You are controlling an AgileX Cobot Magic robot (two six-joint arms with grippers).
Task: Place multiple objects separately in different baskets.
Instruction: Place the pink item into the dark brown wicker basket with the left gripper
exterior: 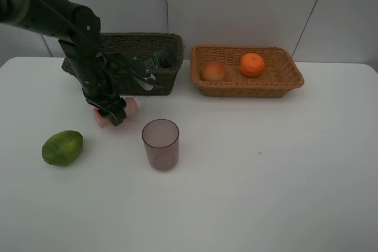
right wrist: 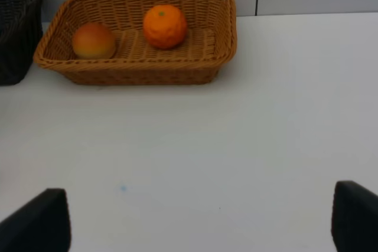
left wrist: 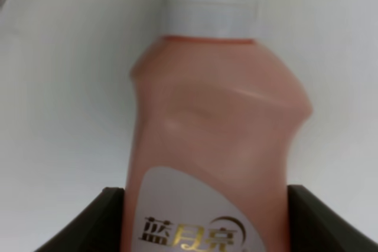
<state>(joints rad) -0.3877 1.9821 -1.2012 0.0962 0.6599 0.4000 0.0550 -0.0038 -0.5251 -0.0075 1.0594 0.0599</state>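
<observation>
Pink bottle (left wrist: 212, 134), down at the surface (exterior: 266, 193): sits clamped across its flanks in left pincer (exterior: 112, 112), long axis running straight out from the wrist, cap foremost. Dark basket (exterior: 168, 75) just beyond that pincer; right pincer (right wrist: 201, 222) gaping, empty, well apart.

The left arm (exterior: 62, 13) hides most of the pink bottle (exterior: 131, 108) and part of the dark basket (exterior: 168, 78).

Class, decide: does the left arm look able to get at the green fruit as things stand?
Probably not yet: the left claw grips the pink bottle. Otherwise the green fruit lies close by with nothing between.
</observation>
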